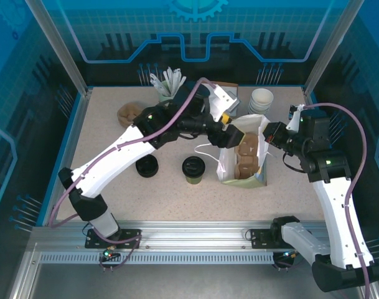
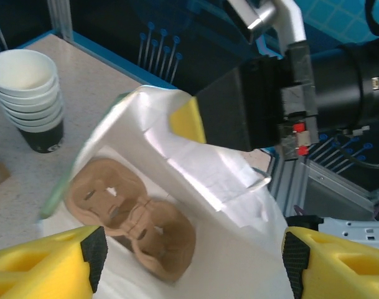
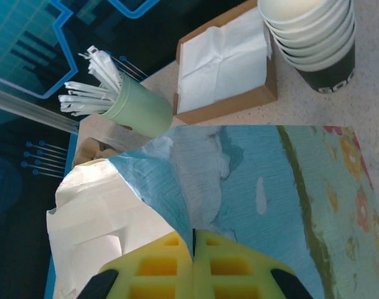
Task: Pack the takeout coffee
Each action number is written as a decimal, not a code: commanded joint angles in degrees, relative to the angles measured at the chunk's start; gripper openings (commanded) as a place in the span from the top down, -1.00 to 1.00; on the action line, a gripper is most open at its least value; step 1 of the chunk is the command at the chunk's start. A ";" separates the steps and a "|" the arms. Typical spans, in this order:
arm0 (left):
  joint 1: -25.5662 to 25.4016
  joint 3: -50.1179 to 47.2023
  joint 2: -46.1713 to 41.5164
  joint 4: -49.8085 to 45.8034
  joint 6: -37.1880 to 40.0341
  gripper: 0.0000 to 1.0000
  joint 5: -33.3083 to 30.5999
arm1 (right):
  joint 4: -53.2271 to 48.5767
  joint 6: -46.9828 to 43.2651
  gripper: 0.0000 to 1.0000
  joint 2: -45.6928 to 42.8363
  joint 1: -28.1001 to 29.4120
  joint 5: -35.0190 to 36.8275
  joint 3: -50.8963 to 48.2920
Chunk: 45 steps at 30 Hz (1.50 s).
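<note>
Paper sides in pale green and a round black plastic lid make the takeout coffee (image 1: 193, 168) a light, thin-walled thing. It would likely dent under a hard squeeze and could slop or tip if it is full. I judge the safest hold to be across the wall just under the lid's rim, with the cup kept upright. It stands untouched on the bench (image 1: 177, 199), back from the left pincer (image 1: 231, 135) towards the arm bases and off to its left, apart from it and outside the paper bag (image 1: 223, 169). The left pincer has its fingers spread wide and empty at the bag's mouth. The right pincer (image 1: 265, 142) is closed tight on the bag's upper edge, holding it open. The top view sets the cup against both pincers. The left wrist view adds the bag's inside: between its yellow fingers (image 2: 46, 265), a brown pulp carrier (image 2: 136, 224) lies directly below that pincer, and a cup stack (image 2: 27, 87) stands off to its left. The right wrist view shows the pressed-together pads (image 3: 158, 268) pinching the bag wall, and beyond that pincer a stirrer cup (image 3: 139, 111) and a napkin box (image 3: 223, 62).
</note>
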 commanded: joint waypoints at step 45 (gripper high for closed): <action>-8.76 5.98 24.59 -10.71 -25.76 0.24 -12.27 | 4.26 19.12 1.00 -7.37 1.80 -0.57 -11.80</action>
